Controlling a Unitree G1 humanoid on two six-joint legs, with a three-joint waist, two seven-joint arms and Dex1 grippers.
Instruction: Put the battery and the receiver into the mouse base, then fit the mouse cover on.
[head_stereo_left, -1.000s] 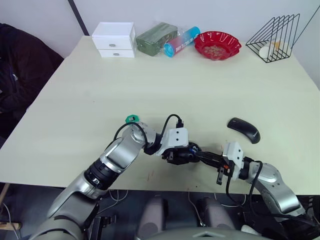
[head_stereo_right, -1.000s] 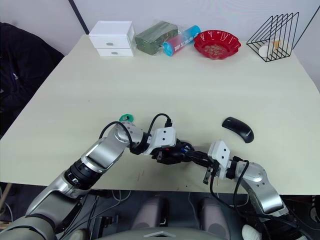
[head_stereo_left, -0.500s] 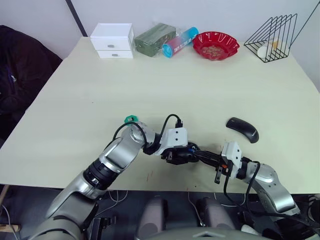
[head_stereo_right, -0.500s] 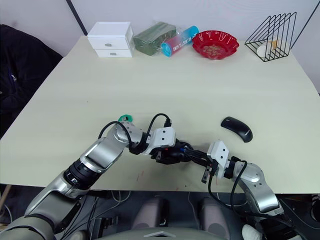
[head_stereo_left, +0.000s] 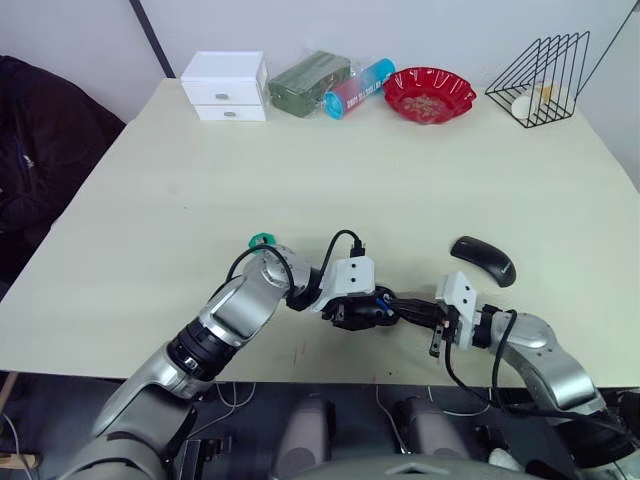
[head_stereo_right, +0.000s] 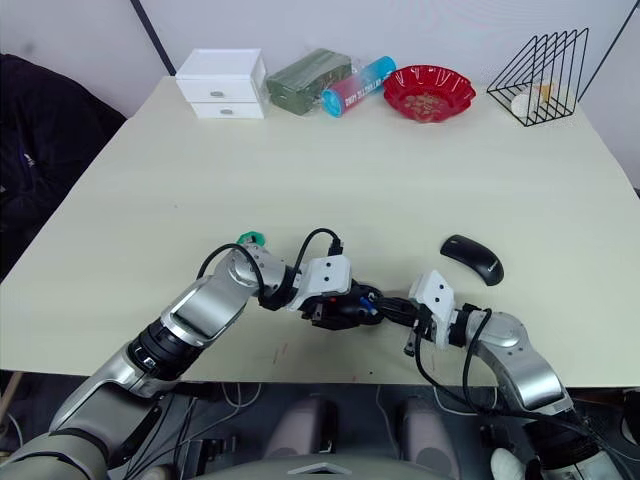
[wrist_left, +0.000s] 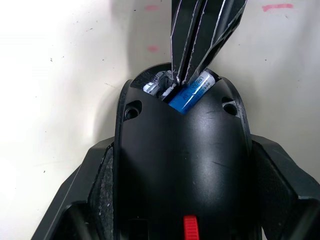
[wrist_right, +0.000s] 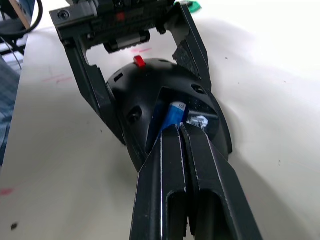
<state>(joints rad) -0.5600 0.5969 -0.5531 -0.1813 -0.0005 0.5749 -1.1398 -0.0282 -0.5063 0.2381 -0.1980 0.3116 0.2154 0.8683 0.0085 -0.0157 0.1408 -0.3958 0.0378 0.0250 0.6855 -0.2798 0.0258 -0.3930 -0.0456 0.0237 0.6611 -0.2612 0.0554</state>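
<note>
My left gripper (head_stereo_left: 372, 308) is shut on the mouse base (wrist_left: 182, 150), a black oval body with a red tab, held near the table's front edge. The blue and white battery (wrist_left: 192, 91) lies tilted in the slot at the base's open end. My right gripper (wrist_right: 178, 131) is shut, and its tips touch the base right beside the battery. A small silvery piece (wrist_right: 200, 120) sits in the recess next to the battery; I cannot tell whether it is the receiver. The mouse cover (head_stereo_left: 483, 260), a plain black shell, lies on the table beyond my right arm.
A green round disc (head_stereo_left: 262, 240) lies behind my left wrist. Along the far edge stand a white drawer box (head_stereo_left: 225, 83), a green packet (head_stereo_left: 312, 72), a blue and pink tube (head_stereo_left: 362, 85), a red bowl (head_stereo_left: 432, 92) and a wire rack (head_stereo_left: 540, 75).
My right gripper has edged a little farther in toward the mouse base, staying shut. The left arm and the base have held still. The camera has shifted slightly.
</note>
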